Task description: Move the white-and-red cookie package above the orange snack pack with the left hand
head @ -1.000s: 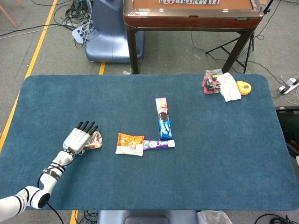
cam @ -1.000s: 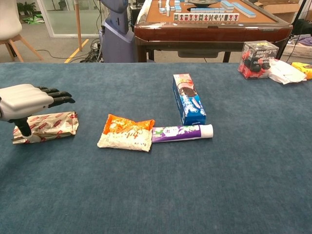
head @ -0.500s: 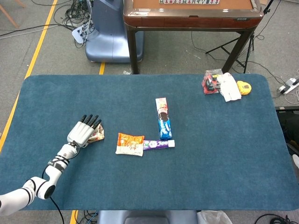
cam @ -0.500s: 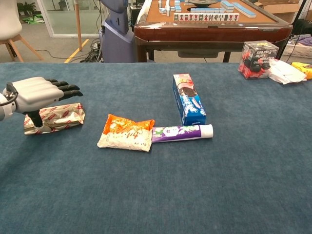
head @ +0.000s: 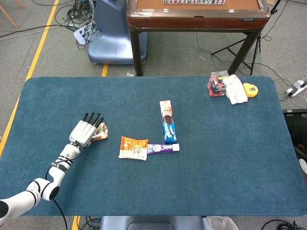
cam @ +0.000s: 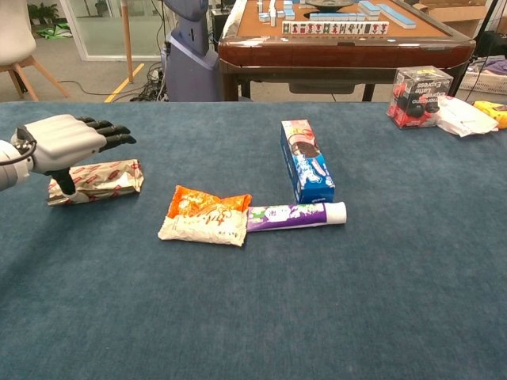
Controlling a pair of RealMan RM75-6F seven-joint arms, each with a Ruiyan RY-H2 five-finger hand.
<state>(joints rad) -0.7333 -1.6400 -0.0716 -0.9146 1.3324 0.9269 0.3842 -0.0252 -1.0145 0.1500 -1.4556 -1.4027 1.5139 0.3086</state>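
I am seeing my left hand (cam: pixel 67 141) lying over the near end of the white-and-red cookie package (cam: pixel 107 179), the palm above it, the dark fingers (cam: pixel 111 131) stretched forward over its top and the thumb hanging down along its near side. It is touching the package, but I cannot tell whether it is gripping it or only resting on it. In the head view the left hand (head: pixel 85 131) is covering most of the package (head: pixel 100 133), with only the end showing to the right of the hand. The red printing on the wrapper is too small for me to read.

The package is lying flat on the blue table (cam: pixel 277 309), well to the left of the orange snack pack (cam: pixel 204 215) and slightly farther back than it, not yet above it. The snack pack is lying flat with its orange end away from me and its white end toward me.

Farther from the hand, a purple tube (cam: pixel 295 214) is touching the snack pack's right edge, and a blue cookie box (cam: pixel 305 162) is lying just behind the tube. The space directly behind the snack pack is bare cloth. At the table's far right corner I am seeing a clear box (cam: pixel 419 96) labelled "Express", a white wrapper (cam: pixel 464 115) and a yellow object (cam: pixel 497 112).

My right hand is not showing in either view.
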